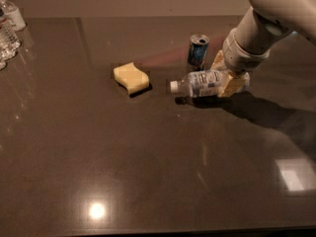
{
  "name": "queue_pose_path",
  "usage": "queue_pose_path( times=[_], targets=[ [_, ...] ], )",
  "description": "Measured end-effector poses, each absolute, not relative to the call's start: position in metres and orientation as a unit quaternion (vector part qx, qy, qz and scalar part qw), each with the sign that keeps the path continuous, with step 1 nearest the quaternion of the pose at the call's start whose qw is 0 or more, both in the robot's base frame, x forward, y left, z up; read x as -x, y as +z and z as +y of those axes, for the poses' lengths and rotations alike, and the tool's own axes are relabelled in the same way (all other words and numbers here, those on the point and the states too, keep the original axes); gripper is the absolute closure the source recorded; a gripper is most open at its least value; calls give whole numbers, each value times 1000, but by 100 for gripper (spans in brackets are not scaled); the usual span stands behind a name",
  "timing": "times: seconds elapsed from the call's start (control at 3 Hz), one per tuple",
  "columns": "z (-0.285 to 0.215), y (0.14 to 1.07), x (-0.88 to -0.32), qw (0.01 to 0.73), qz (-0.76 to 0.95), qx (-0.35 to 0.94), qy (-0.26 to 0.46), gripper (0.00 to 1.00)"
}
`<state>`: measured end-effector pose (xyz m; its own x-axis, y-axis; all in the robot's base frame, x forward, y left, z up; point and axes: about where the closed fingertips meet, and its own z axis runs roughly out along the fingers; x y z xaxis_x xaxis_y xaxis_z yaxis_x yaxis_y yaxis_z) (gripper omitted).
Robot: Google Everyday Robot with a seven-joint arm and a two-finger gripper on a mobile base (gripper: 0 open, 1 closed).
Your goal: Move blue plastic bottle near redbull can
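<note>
The blue plastic bottle [200, 83] is clear with a white cap and a pale label. It lies sideways, cap pointing left, just in front of the redbull can [198, 51]. The can stands upright on the dark table, dark blue with a silver top. My gripper [228, 76] reaches in from the upper right and its pale fingers are opening around the bottle's right end. The bottle rests on the table, with a small shadow under it.
A yellow sponge [131, 78] lies to the left of the bottle. Clear ribbed bottles with white labels [9, 26] stand at the far left edge. The dark glossy table [148, 172] stretches toward the front, with light reflections on it.
</note>
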<state>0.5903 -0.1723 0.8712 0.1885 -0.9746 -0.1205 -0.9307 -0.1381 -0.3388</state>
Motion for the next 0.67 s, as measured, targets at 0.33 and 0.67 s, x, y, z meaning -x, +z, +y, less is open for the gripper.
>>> queue_pose_path(
  times=[0.33, 0.67],
  targets=[
    [-174, 865, -601, 168, 639, 747, -69, 38],
    [-177, 862, -610, 167, 648, 739, -73, 14]
  ],
)
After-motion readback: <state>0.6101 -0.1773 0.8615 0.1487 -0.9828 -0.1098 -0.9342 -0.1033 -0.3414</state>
